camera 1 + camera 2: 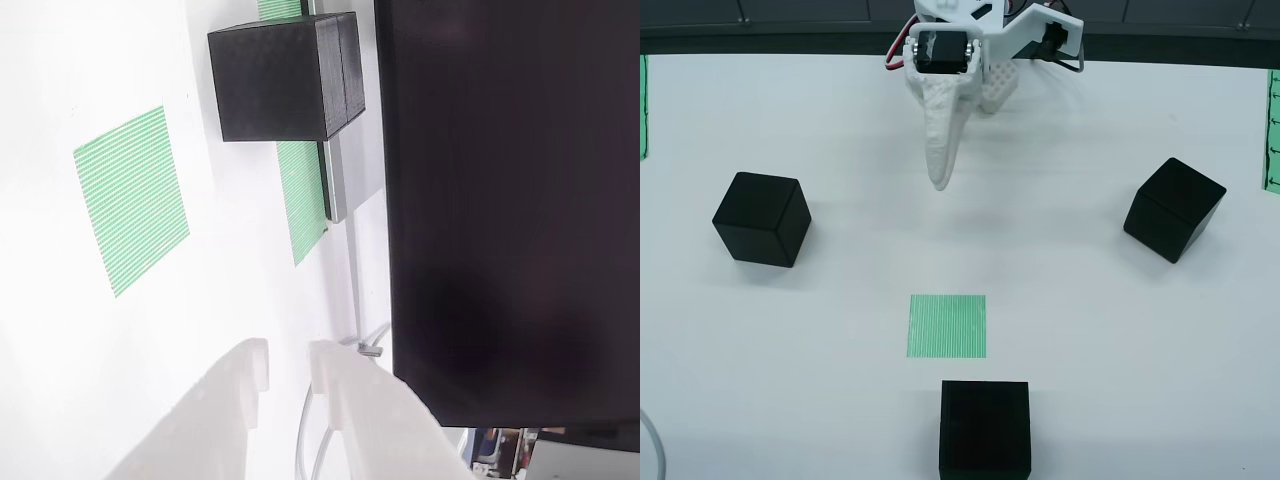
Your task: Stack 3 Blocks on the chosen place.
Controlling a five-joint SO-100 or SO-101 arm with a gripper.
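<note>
Three black blocks sit apart on the white table in the overhead view: one at the left, one at the right, one at the front. The chosen place, a square green-striped patch, lies bare just behind the front block. My gripper hangs over the table behind the patch, touching no block. In the wrist view its white fingers stand a little apart with nothing between them, so the gripper is open. Ahead of it are the patch and one block.
A large glossy black monitor screen takes up the right of the wrist view, with a grey cable at its foot. A longer green striped band lies beside the block; green strips mark the table's side edges.
</note>
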